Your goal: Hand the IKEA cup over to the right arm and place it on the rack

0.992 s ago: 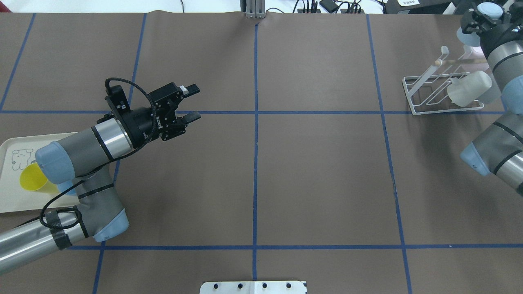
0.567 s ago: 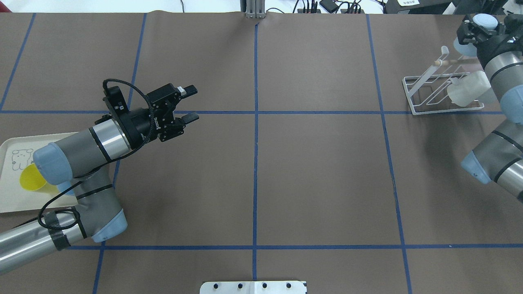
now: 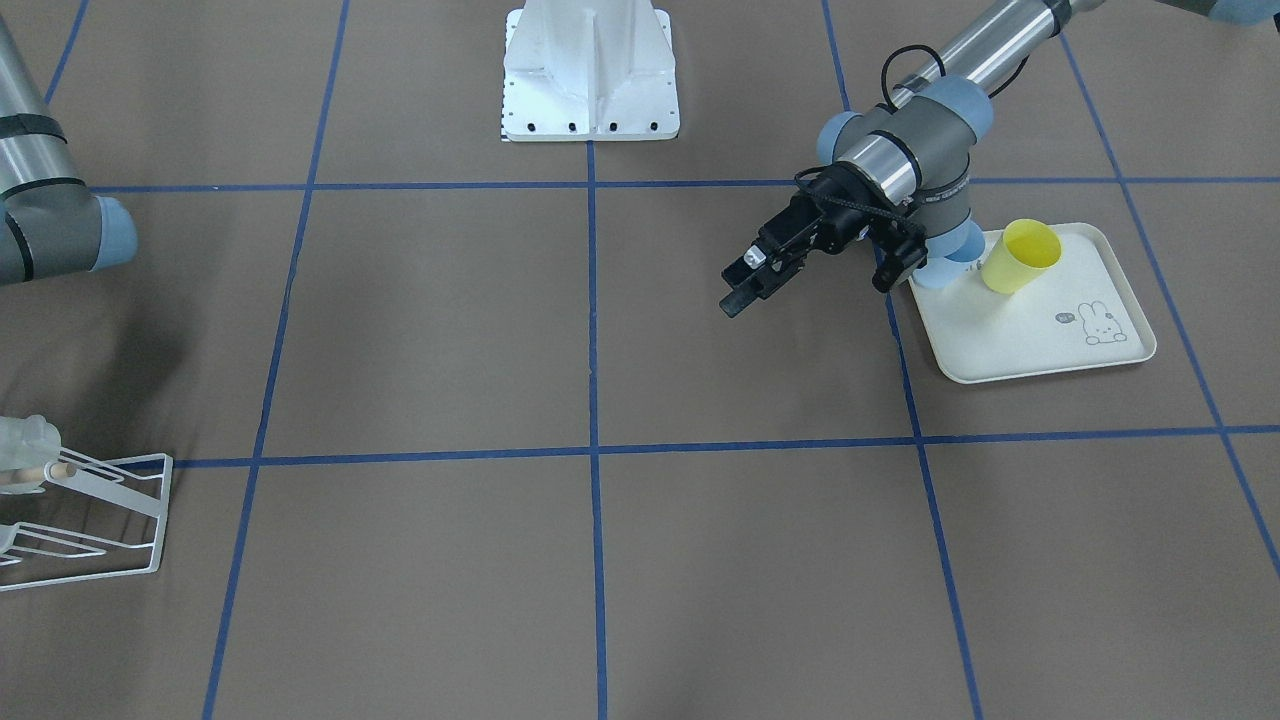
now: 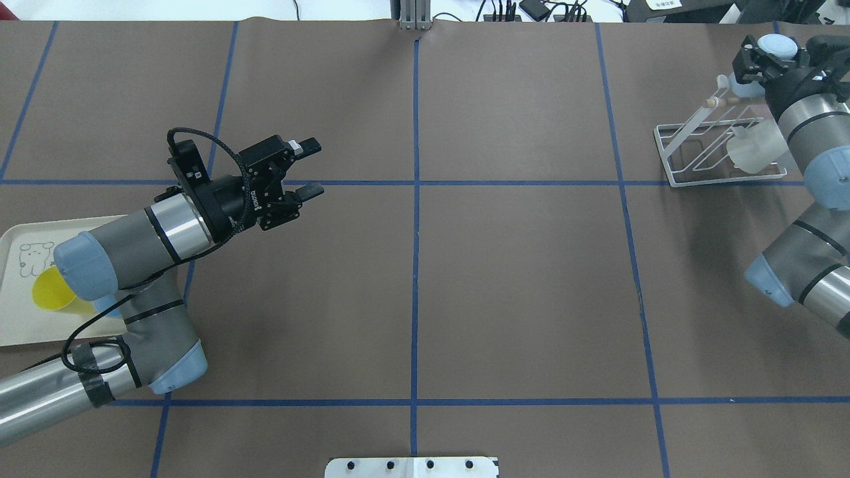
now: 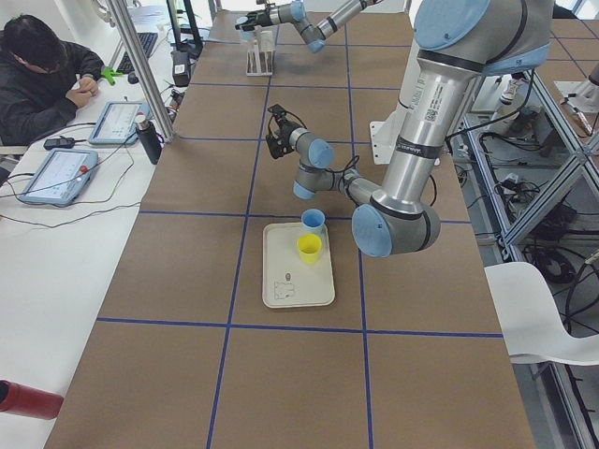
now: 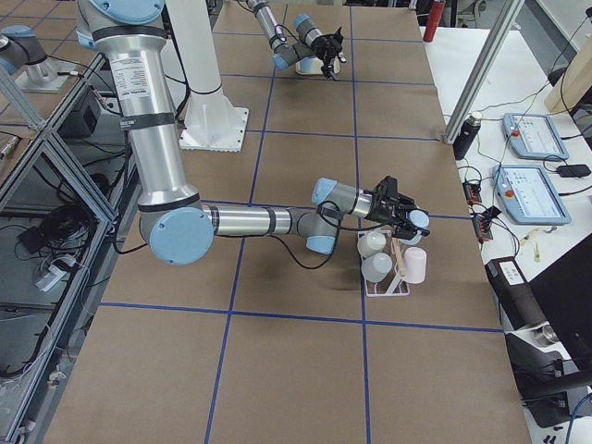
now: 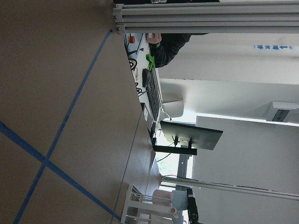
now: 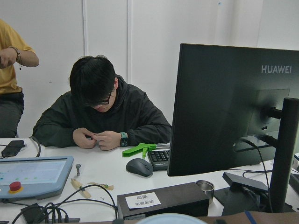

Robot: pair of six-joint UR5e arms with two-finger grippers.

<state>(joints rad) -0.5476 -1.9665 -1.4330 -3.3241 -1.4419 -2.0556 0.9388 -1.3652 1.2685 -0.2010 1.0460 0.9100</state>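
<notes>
– Cup [image 4: 773, 45] first: where is it?
– It is light blue and clamped in the right pincer [image 4: 764, 60], toward the right end of the worktop [image 4: 531, 299] and near its far edge. It hangs at the far side of the rack [image 4: 724, 180], just beside the wooden rod [image 4: 730, 100]. Whether it touches the rod or a prong, I cannot tell.
– And the rack itself?
– White wire, standing on the brown paper. Translucent cups [image 6: 377, 267] sit on its prongs, with a pinkish cup [image 6: 415, 265] on the side toward the far edge.
– Left pincer [image 4: 313, 167]?
– Fingers apart, nothing between them. It hovers over the worktop's left half, pointing toward the middle, well apart from the rack.
– Anything near that arm?
– A cream tray [image 3: 1000, 350] with a rabbit drawing lies toward the left end. A yellow cup [image 3: 1020, 257] stands on it, mouth up, with a small blue cup [image 5: 313, 221] just beside it.
– Beyond the worktop?
– A person in a dark jacket [image 8: 100, 116] sits at a white desk, head bowed over their hands, next to a black monitor [image 8: 224, 107].
</notes>
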